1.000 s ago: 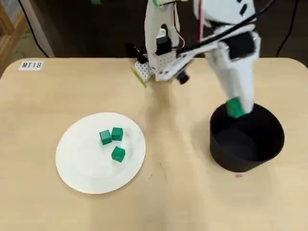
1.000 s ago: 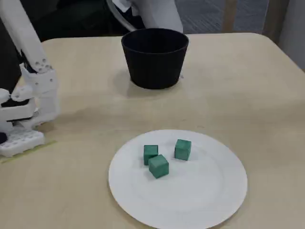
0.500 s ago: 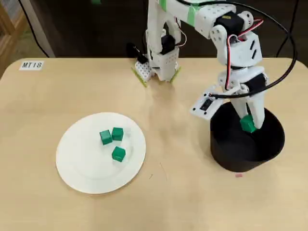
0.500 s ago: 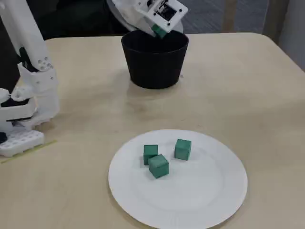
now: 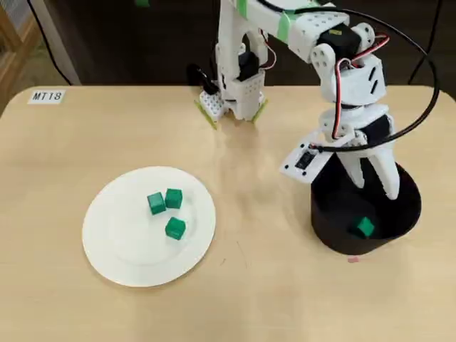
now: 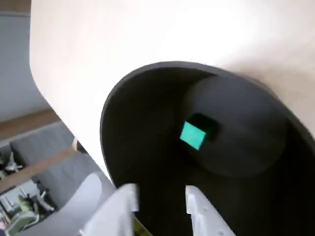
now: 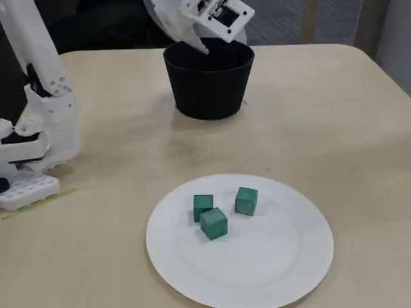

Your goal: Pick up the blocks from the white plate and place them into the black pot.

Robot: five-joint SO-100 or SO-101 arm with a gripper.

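Overhead view: the hand (image 5: 376,187) is hanging wide apart over the black pot (image 5: 399,210), 1 block (image 5: 365,227) lying inside; 3 blocks (image 5: 166,211) are sitting on the white plate (image 5: 117,249).

Matt black pot (image 5: 331,228), smooth white plate (image 5: 121,249), pale wood-look table (image 5: 71,142)

- Pretty even, soft indoor light on the pale wooden table (image 5: 285,299), no harsh glare anywhere.
- Faint, mushy shadow beside the matte black round pot (image 7: 209,80) in the fixed view.
- Wrist view is soft: the white plastic fingers (image 6: 197,211) right at the bottom edge are blurry, and the pot's inside beyond them stays dark.
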